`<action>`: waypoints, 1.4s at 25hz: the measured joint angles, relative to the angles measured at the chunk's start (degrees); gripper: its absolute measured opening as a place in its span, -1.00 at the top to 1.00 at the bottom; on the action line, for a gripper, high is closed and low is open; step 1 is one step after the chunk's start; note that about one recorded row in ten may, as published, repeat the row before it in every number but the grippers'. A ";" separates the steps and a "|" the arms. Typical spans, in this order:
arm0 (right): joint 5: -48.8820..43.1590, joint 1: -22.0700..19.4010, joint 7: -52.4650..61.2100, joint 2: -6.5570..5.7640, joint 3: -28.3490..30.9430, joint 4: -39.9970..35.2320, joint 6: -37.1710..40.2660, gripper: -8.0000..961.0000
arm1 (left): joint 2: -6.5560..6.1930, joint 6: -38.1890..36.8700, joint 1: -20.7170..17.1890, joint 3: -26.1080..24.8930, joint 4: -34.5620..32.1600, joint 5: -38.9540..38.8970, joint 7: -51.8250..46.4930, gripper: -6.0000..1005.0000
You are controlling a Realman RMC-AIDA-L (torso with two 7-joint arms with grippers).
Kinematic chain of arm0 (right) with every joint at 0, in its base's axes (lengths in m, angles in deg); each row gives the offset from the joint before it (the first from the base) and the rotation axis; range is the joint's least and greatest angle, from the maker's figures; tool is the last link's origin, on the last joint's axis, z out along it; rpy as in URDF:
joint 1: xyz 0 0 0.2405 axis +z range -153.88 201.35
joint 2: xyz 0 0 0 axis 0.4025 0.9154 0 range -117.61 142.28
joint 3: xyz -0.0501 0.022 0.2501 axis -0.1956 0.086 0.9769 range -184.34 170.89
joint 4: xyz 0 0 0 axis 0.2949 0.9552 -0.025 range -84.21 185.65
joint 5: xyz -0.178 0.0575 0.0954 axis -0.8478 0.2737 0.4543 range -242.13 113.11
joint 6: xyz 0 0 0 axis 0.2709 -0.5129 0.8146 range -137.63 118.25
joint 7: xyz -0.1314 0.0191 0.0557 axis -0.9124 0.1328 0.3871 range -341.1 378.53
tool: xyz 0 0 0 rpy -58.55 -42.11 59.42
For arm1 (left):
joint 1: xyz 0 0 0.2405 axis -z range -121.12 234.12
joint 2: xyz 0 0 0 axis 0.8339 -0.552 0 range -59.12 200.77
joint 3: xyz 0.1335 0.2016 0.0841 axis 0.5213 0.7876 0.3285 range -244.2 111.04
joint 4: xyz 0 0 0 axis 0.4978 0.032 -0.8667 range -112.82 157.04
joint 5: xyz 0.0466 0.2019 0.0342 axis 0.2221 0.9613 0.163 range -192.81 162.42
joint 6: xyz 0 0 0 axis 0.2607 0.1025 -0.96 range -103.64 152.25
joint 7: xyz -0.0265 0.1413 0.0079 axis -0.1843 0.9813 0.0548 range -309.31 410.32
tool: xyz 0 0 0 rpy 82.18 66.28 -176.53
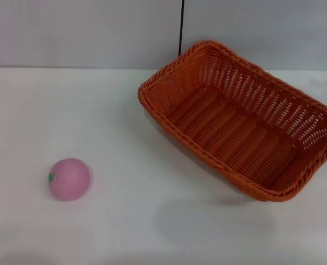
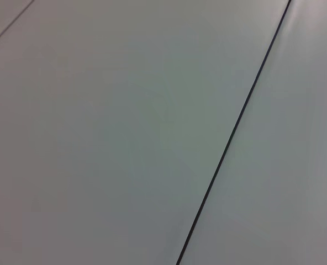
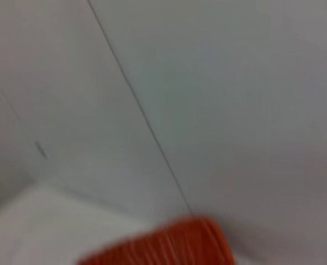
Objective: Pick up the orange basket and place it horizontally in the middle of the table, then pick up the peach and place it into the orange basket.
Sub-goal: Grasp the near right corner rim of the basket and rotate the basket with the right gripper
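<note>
The orange basket point(image 1: 243, 118) lies on the white table point(image 1: 125, 127) at the right, turned diagonally with its open side up and nothing inside. The pink peach point(image 1: 69, 179) sits alone on the table at the front left, its green leaf mark facing left. A blurred corner of the orange basket point(image 3: 163, 245) shows in the right wrist view, in front of a grey wall. Neither gripper appears in any view.
A grey panelled wall point(image 1: 97, 33) with a dark vertical seam point(image 1: 182, 27) rises behind the table's far edge. The left wrist view shows only wall panels point(image 2: 125, 138) and a seam.
</note>
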State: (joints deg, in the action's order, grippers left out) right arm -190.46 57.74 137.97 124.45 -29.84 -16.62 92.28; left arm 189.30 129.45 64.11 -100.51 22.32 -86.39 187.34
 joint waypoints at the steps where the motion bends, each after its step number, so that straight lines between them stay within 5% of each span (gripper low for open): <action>1: -3.69 1.91 0.78 -0.53 -0.22 -0.04 0.64 -0.40 | 0.00 0.00 0.00 0.00 0.00 0.00 0.00 -0.61; 4: -15.11 7.26 1.42 -1.67 -4.31 1.38 0.94 -0.40 | -0.06 -1.04 0.10 0.00 0.62 0.00 0.00 -0.60; 9: -21.05 10.14 2.33 -1.72 -12.18 2.84 -1.08 -0.40 | -0.01 -1.28 0.12 0.00 1.03 0.03 0.00 -0.59; 19: -24.98 11.11 3.19 -1.30 -20.91 5.22 -5.18 -0.40 | 0.00 -1.72 -0.14 0.00 1.29 0.20 -0.01 -0.58; 35: -25.68 10.07 1.88 -0.11 -25.73 12.22 -13.96 -0.40 | 0.01 -1.60 -0.32 0.42 1.47 0.47 -0.55 -0.56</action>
State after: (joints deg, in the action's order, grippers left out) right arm -216.14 67.81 139.85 124.34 -55.57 -4.40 78.32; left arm 189.30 127.85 63.79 -100.08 23.79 -85.92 186.80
